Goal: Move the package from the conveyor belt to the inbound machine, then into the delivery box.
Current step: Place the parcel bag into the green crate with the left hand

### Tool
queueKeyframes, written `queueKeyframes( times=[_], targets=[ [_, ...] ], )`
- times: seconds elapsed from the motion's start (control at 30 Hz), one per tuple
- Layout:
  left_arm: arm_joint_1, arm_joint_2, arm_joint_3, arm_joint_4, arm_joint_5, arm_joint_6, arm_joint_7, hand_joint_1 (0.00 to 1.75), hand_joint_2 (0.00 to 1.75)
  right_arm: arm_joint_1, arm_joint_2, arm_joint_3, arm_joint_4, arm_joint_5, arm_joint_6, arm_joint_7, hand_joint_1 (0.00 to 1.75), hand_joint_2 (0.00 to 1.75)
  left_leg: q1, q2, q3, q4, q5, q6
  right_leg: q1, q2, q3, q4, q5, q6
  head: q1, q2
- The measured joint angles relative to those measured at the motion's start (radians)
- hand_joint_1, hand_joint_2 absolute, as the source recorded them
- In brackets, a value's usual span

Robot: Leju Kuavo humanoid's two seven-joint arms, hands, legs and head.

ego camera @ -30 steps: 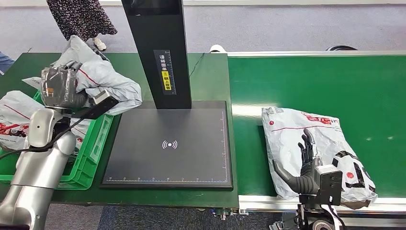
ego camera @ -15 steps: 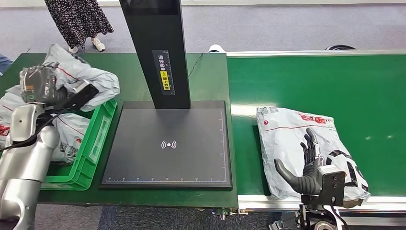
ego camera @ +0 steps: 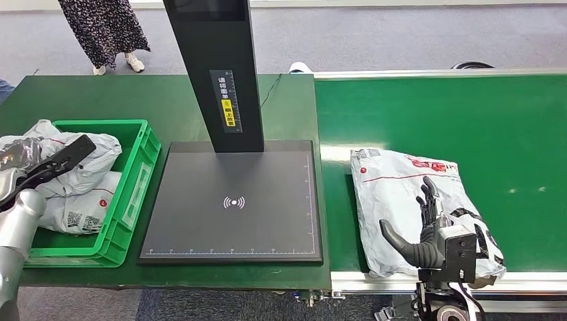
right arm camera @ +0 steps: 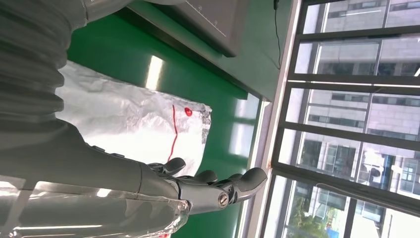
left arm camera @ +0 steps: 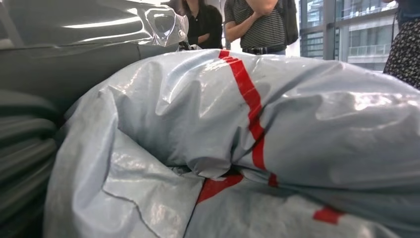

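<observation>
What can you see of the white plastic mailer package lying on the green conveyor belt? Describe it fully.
The white plastic mailer package is a crinkled, glossy poly bag with thin red lines, a red dot and red print, a small printed label at its far corner and a dark red-and-black patch at its near end. It lies flat on the green conveyor belt, near the belt's front edge, right of the black scanner platform. The right hand hovers open above its near part; contact cannot be told.

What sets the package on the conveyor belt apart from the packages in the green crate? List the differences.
The package on the belt lies alone and spread fairly flat on the conveyor belt; the packages in the crate are piled together and crumpled inside the green crate. The right hand is open above the belt package; the left arm is over the crate packages. Both are grey-white bags with red markings.
</observation>
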Motion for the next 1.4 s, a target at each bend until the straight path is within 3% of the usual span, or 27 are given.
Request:
queueKeyframes(
  times=[0.33,0.6,0.73,0.83,0.9,0.97,1.03,1.17,1.4],
  targets=[
    [-0.01,0.001,0.007,0.028,-0.002,-0.008,0.006,1.75,1.75,-0.001,0.001,0.0,0.0,0.0,0.0,0.0,0.0,1.75,0.001,0.002,0.002,-0.001,0.0,0.0,0.001,0.003,0.0,0.001,0.0,-0.001,0.0,0.0],
    [-0.008,0.002,0.011,0.058,-0.029,-0.076,0.09,1.75,1.75,-0.024,0.011,0.0,0.012,0.021,0.017,0.018,0.0,1.75,0.001,0.008,0.006,-0.002,-0.002,-0.003,0.001,0.01,0.003,0.001,0.001,-0.002,0.0,0.0],
    [-0.015,0.002,0.013,0.084,-0.034,-0.129,0.083,0.0,1.75,-0.054,0.018,0.0,0.028,0.031,0.022,0.028,0.0,1.75,0.001,0.013,0.01,-0.004,-0.002,-0.003,0.001,0.015,0.003,0.001,0.002,-0.003,0.0,0.0],
    [0.005,-0.005,0.012,0.083,0.034,-0.248,-0.091,0.0,1.75,-0.087,0.018,0.0,0.055,0.034,0.024,0.03,0.0,1.75,0.0,0.013,0.015,-0.005,-0.002,-0.004,0.0,0.016,0.005,0.001,0.001,-0.003,-0.001,0.0],
    [0.059,-0.012,0.001,0.029,0.132,-0.359,-0.237,0.0,1.75,-0.111,0.016,0.0,0.082,0.034,0.025,0.028,0.0,1.75,0.0,0.011,0.016,-0.006,-0.002,-0.004,0.0,0.014,0.007,0.001,0.0,-0.005,-0.001,0.0],
    [0.118,-0.018,-0.016,-0.052,0.239,-0.431,-0.315,0.0,1.75,-0.125,0.01,0.0,0.103,0.032,0.025,0.024,0.0,1.75,0.0,0.006,0.017,-0.006,-0.002,-0.004,0.0,0.008,0.009,0.001,-0.002,-0.005,-0.001,0.0],
    [0.165,-0.024,-0.036,-0.133,0.319,-0.44,-0.338,0.0,1.75,-0.127,0.004,-0.001,0.112,0.03,0.025,0.021,0.0,1.75,0.0,-0.002,0.016,-0.005,-0.001,-0.004,-0.001,-0.001,0.01,0.001,-0.004,-0.004,-0.001,0.0],
    [0.224,-0.064,-0.059,-0.278,0.405,-0.323,-0.3,0.0,1.75,-0.097,-0.004,-0.009,0.094,0.019,0.028,0.017,0.0,1.75,0.0,-0.018,0.009,-0.002,0.001,-0.001,-0.001,-0.018,0.01,0.001,-0.006,-0.001,0.0,0.0],
    [0.299,-0.126,-0.042,-0.514,0.566,-0.217,-0.309,0.0,1.75,-0.059,-0.005,-0.014,0.066,0.014,0.036,0.017,0.0,1.75,-0.001,-0.017,0.0,0.001,0.001,0.001,-0.001,-0.018,0.006,0.0,-0.005,0.0,0.0,0.0]
  ],
)
